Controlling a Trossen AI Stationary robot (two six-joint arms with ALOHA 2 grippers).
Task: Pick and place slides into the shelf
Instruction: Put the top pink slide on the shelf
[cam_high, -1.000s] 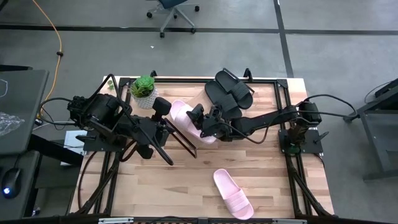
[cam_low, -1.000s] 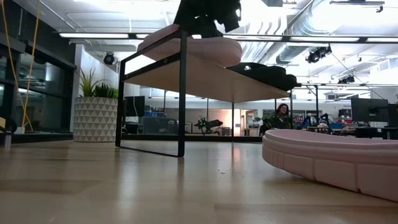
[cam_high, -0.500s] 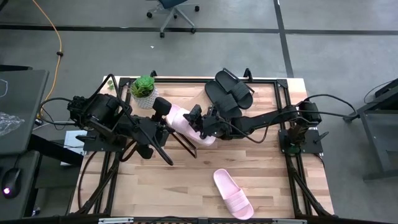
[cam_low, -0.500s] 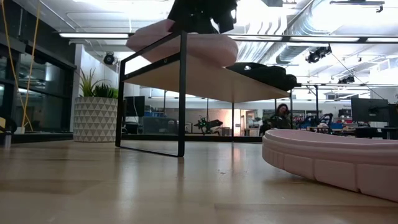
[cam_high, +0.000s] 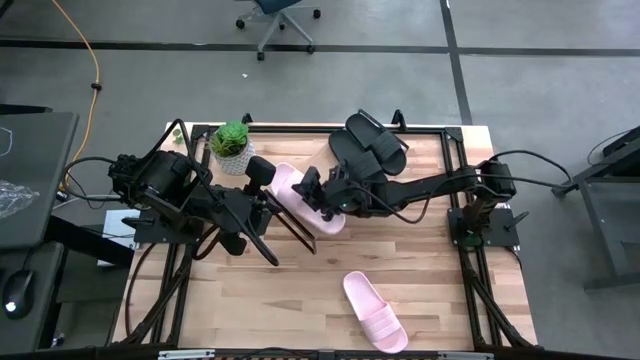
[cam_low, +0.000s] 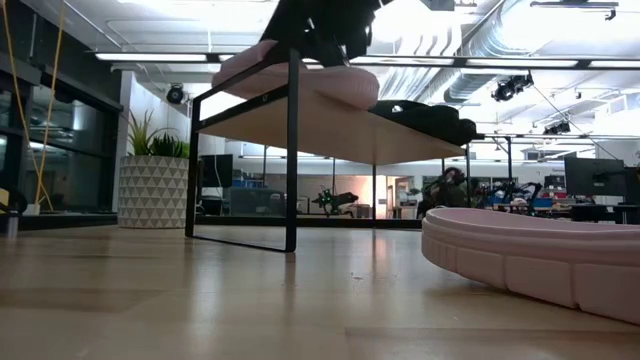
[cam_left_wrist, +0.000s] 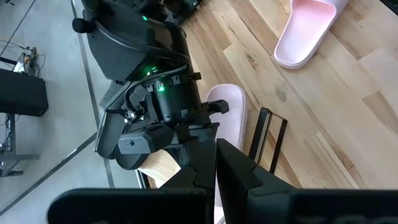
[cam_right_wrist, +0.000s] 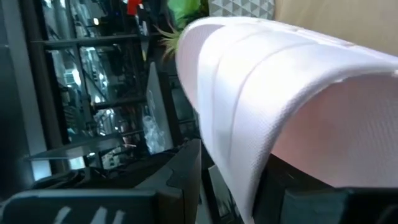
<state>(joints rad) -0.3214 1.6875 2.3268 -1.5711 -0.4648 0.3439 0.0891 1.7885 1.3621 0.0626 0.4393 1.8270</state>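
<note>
Right now: the right gripper (cam_high: 318, 190) has its jaws part open around the strap of a pink slide (cam_high: 305, 196), poised over the left half of the shelf (cam_low: 330, 125).
Slide position: it rests on or just above the slanted board, one end out past the shelf's left end near the potted plant (cam_high: 231, 143); the low view cannot settle whether the sole is fully down.
Already shelved: the black pair (cam_high: 368, 148) sits on the right half of the shelf, toward the far edge of the table (cam_high: 300, 290).
Left to do: the second pink slide (cam_high: 374, 311) lies near the front edge of the table, well apart from the rack.
Left gripper (cam_high: 262, 172): parked just beside the shelf's left end; its jaws are shut.
Doing it well: my read is to line the slide up parallel with the black pair, sole flat on the board.
Release: open only once the weight is carried by the board.
Watch out: a slanted board may let it slip if dropped early.
Room: leave a slot for its partner.
</note>
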